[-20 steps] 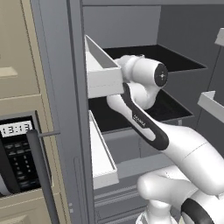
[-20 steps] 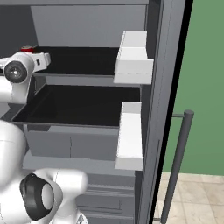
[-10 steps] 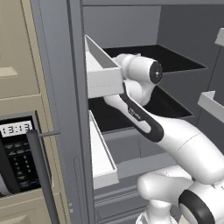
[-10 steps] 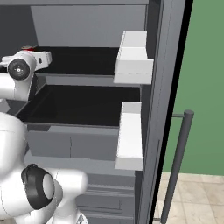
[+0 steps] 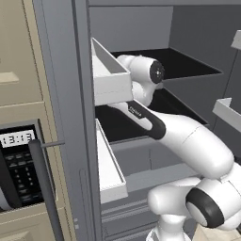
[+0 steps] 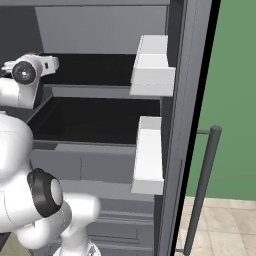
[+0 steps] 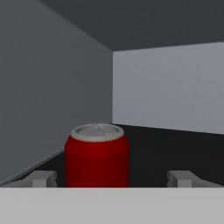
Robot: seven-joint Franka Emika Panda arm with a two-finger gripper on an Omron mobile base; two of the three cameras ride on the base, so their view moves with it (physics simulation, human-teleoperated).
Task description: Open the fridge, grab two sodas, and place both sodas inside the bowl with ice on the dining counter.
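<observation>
The fridge (image 5: 197, 33) stands open, and my arm reaches onto its upper black shelf (image 6: 100, 75). One soda (image 7: 97, 155), a red can with a silvery top, stands upright on that shelf close to the left inner wall. My gripper (image 7: 113, 179) is open and level with the can's lower part. The can sits ahead of the fingertips (image 7: 43, 178), nearer the left one, and the pads do not touch it. In the left base view the hand is tucked behind a white door bin (image 5: 110, 77). The bowl and the dining counter are out of view.
White door bins hang on both open doors (image 6: 152, 67), (image 6: 147, 155), close beside the arm. A second black shelf (image 6: 95, 120) lies below. A beige cabinet with a microwave (image 5: 19, 160) stands at the left. A dark bar handle (image 6: 202, 185) sticks out at the right door.
The hand has moved a little deeper into the upper shelf. Its jaws have stayed open.
</observation>
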